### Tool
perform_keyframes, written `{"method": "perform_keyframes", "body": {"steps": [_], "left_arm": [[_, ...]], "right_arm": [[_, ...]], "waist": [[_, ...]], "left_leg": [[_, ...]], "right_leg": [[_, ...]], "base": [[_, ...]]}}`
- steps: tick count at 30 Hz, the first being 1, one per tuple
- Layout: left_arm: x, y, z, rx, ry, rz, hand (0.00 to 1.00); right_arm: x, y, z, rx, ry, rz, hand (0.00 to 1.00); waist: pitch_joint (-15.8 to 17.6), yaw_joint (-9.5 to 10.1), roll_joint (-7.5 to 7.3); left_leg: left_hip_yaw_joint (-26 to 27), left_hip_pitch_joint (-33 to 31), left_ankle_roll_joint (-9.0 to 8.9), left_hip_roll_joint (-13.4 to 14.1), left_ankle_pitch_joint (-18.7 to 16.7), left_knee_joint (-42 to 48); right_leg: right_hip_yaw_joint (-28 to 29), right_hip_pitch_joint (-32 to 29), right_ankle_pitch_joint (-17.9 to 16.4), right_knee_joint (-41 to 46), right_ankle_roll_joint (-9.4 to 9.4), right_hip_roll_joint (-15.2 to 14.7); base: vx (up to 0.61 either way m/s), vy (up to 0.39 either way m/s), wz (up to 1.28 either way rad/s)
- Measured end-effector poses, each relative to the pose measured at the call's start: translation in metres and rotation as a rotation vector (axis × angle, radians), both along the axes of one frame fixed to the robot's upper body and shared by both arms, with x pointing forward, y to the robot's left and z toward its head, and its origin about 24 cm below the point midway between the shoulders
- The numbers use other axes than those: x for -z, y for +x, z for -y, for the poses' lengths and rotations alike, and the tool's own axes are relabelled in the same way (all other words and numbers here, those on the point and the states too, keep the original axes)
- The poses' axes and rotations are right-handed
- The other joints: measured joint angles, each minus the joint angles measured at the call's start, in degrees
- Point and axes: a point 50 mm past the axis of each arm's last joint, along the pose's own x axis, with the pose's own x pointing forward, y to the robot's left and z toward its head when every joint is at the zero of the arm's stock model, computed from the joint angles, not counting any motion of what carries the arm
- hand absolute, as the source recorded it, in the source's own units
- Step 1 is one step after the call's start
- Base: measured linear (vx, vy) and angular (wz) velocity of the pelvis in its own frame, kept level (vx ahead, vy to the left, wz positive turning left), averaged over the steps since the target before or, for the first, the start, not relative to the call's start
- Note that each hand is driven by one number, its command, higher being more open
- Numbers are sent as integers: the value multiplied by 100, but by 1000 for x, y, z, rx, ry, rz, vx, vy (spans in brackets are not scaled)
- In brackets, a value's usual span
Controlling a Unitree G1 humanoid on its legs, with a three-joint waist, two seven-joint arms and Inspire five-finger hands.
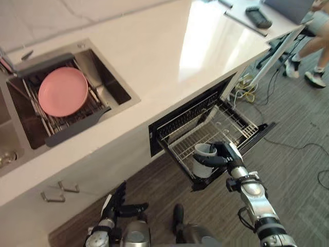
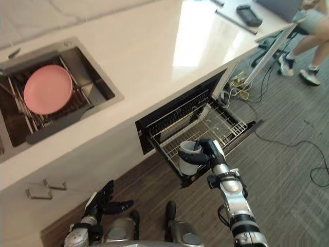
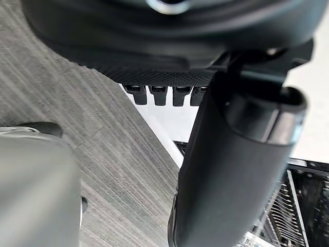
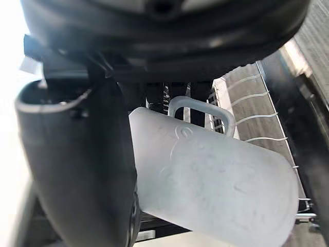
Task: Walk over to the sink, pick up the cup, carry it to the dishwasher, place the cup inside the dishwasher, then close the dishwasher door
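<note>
A pale grey cup (image 1: 203, 160) with a handle (image 4: 201, 109) hangs upright over the front corner of the dishwasher's pulled-out wire rack (image 1: 220, 128). My right hand (image 1: 226, 154) is shut on the cup, thumb (image 4: 77, 170) on one side and fingers curled round the other. The dishwasher door (image 1: 257, 135) stands open below the white counter (image 1: 169, 56). Low beside the cabinet front, my left hand (image 1: 119, 202) holds nothing, its fingers (image 3: 159, 93) straight.
A pink plate (image 1: 62, 91) lies on a rack in the sink (image 1: 110, 85) at the left. Cables (image 1: 245, 90) trail on the carpet by the counter's end. A person's legs (image 1: 312, 49) stand at the far right. A dark device (image 1: 257, 16) rests on the counter.
</note>
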Motion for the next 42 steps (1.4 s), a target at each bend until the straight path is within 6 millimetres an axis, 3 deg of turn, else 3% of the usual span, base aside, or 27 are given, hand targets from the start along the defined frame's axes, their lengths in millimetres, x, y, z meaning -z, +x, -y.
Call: {"method": "perform_keyframes", "body": {"steps": [4,14,19,26,27,42], "left_arm": [[-12,25,0,-24,-21,74,100],[-18,39,11,-67,-113,129,100],[-19,46,23,-53,-150,153,100],[-24,55,33,-25,-163,180,100],[-25,57,35,-20,-168,183,100],[-31,69,53,7,-207,216,100]], "right_arm": [[-33,29,9,10,-52,85,0],[-86,61,31,32,-216,170,0],[-99,66,33,20,-272,186,0],[-99,70,22,-40,-297,177,0],[-99,70,21,-43,-295,178,100],[-100,78,7,-28,-288,180,100]], "waist": [[448,49,26],[666,129,296],[710,153,381],[713,156,388],[713,155,388],[689,120,432]], "left_leg": [[8,-503,55,-36,-24,329],[-28,-924,175,-275,271,1],[-30,-1025,189,-323,373,-100],[-107,-1163,166,-349,539,-170],[-135,-1180,161,-360,593,-227],[-267,-1258,75,-330,715,-417]], "right_leg": [[11,-359,151,5,25,-60],[-43,-935,229,66,28,-279],[-66,-1144,223,204,22,-332],[-195,-1394,53,467,-90,-395],[-240,-1437,31,495,-92,-412],[-489,-1655,-32,698,-121,-437]], "base": [[-126,66,0],[-27,41,6],[0,3,1],[-34,-16,8],[-29,-30,15],[20,-4,5]]}}
